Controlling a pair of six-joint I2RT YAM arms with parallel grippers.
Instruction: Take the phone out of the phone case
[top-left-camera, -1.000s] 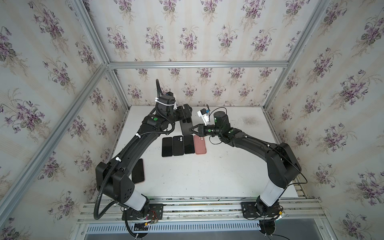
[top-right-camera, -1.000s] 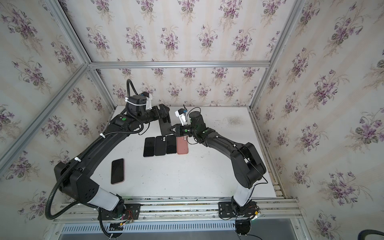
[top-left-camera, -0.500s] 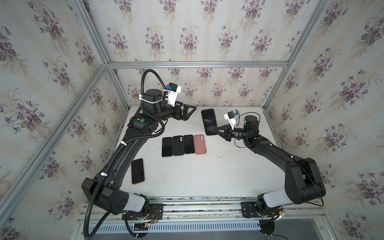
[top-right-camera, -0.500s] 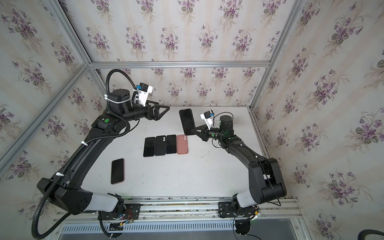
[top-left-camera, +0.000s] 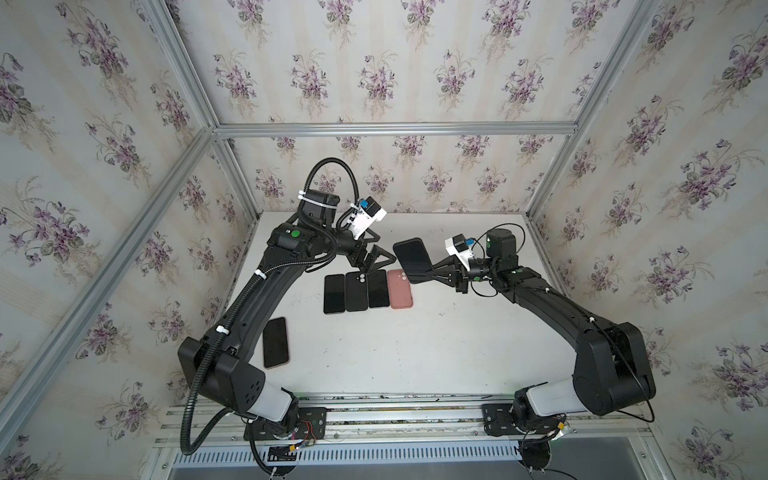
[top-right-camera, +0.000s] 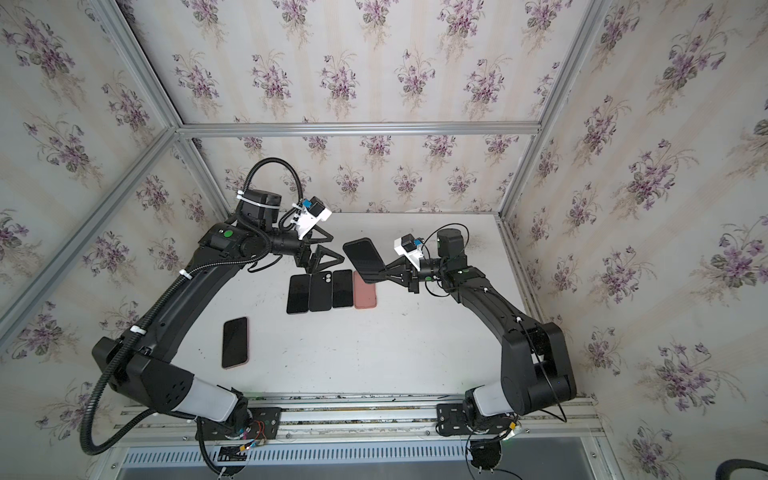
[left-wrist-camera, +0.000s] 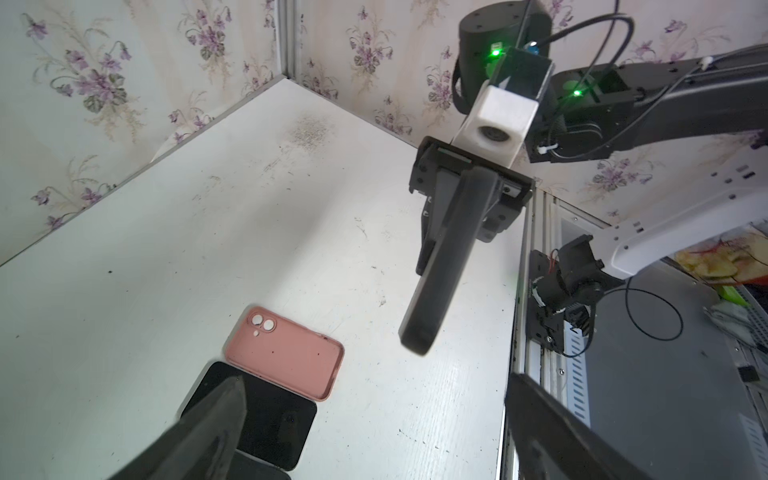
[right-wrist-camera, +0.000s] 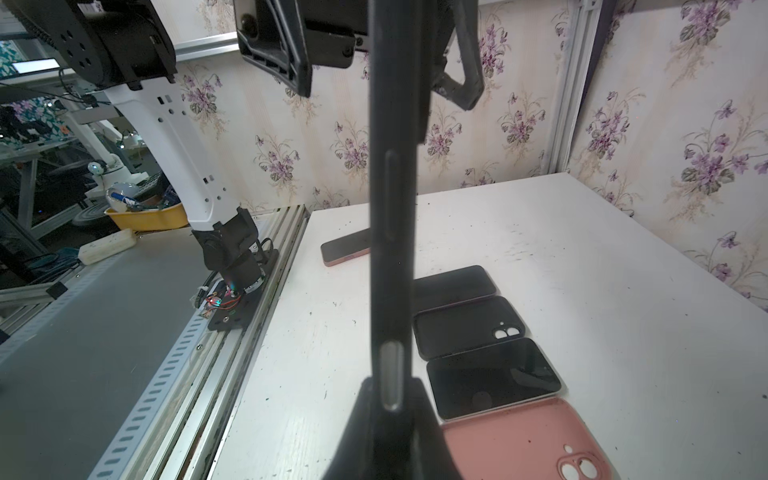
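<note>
Item: black phone (top-left-camera: 411, 257), judged to be seated in a dark case (right-wrist-camera: 392, 249). It is raised off the table (top-left-camera: 415, 353) and tilted, and the right gripper (top-left-camera: 422, 277) is clenched on its near end. Left gripper (top-left-camera: 380, 248): jaws spread wide, empty, fingertips just beside the phone's far edge, apart from it. Below the right gripper's fingertips: pink case (top-left-camera: 400, 289), empty; further out, black case (top-left-camera: 356, 291), also empty. Step in hand: presenting the phone for stripping. Next move calls for the left gripper to close on the case rim and take hold, so that the right gripper can let go and regrip.
</note>
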